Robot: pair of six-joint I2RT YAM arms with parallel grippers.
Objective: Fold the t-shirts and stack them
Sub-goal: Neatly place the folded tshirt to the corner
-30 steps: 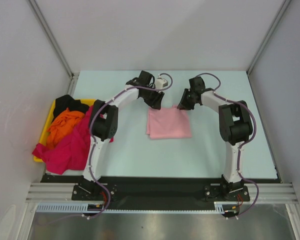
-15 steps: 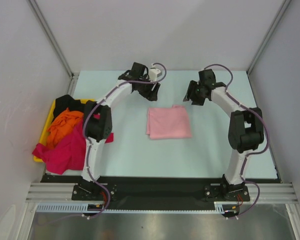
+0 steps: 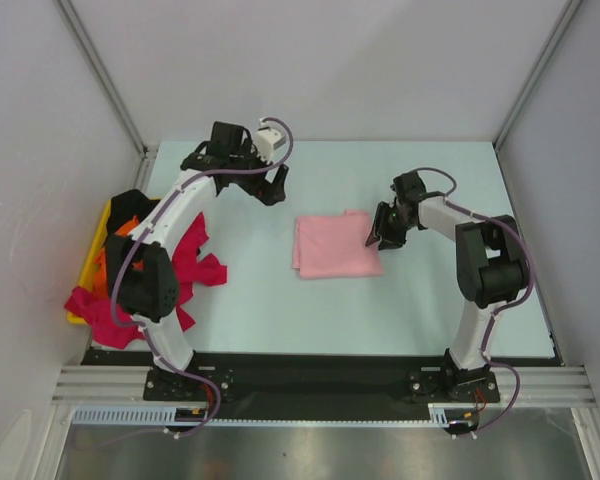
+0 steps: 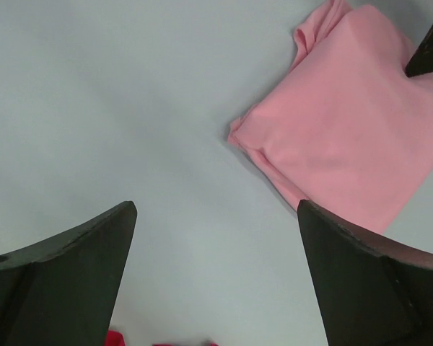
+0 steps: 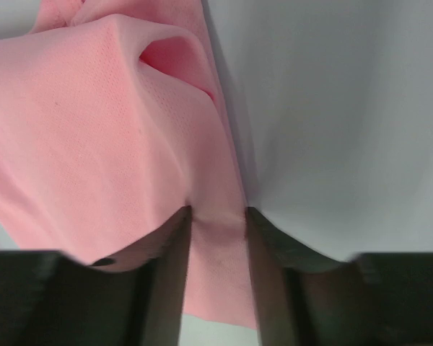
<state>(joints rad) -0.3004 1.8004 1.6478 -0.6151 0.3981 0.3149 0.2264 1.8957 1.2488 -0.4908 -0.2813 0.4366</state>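
The pink t-shirt (image 3: pixel 337 245) sits folded into a rough square mid-table. The right gripper (image 5: pixel 215 215) is pinched nearly closed on the cloth at the shirt's right edge. The left gripper (image 4: pixel 216 209) hangs spread wide over the table (image 3: pixel 260 300) near the shirt's far-left corner, with nothing in it. A magenta-red t-shirt (image 3: pixel 195 262) spills out of the yellow tray (image 3: pixel 108 214) way over on the left.

lab robot cell: white enclosure walls (image 3: pixel 330 60), aluminium rail (image 3: pixel 320 385).
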